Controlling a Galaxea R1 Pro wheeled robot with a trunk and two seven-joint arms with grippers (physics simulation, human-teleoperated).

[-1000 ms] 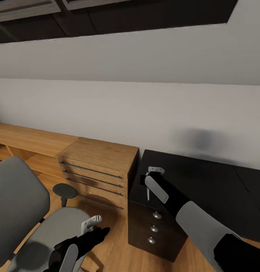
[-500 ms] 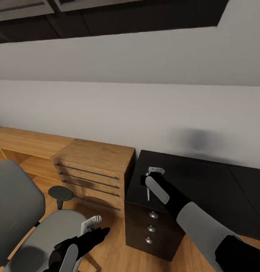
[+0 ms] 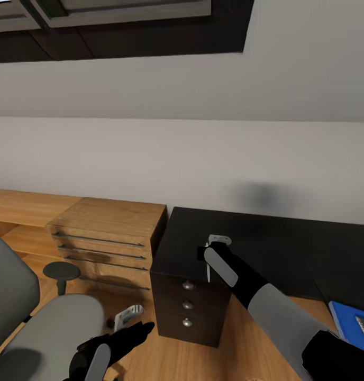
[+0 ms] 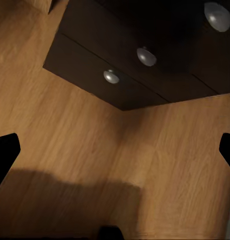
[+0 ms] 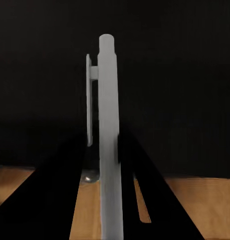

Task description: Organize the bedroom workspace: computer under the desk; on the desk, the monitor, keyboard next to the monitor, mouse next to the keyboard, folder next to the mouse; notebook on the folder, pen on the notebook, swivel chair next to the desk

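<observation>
Pen point(image 3: 208, 267) sits clamped upright between the fingers of my right gripper point(image 3: 209, 253), held over the black top of the desk point(image 3: 266, 248) above its three-drawer unit point(image 3: 187, 304). My left gripper point(image 3: 130, 317) hangs with fingers apart and empty over the wood floor point(image 3: 166, 354), beside the swivel chair point(image 3: 39, 328). The blue folder point(image 3: 351, 324) lies at the far right, and a light-wood cabinet point(image 3: 105, 233) stands left of the desk.

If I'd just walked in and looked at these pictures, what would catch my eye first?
Probably the white pen pinched in the right gripper, hanging above the glossy black desk near its three-knob drawer unit. Next, the grey swivel chair at lower left, and a bright-blue folder on the desk at far right.
</observation>
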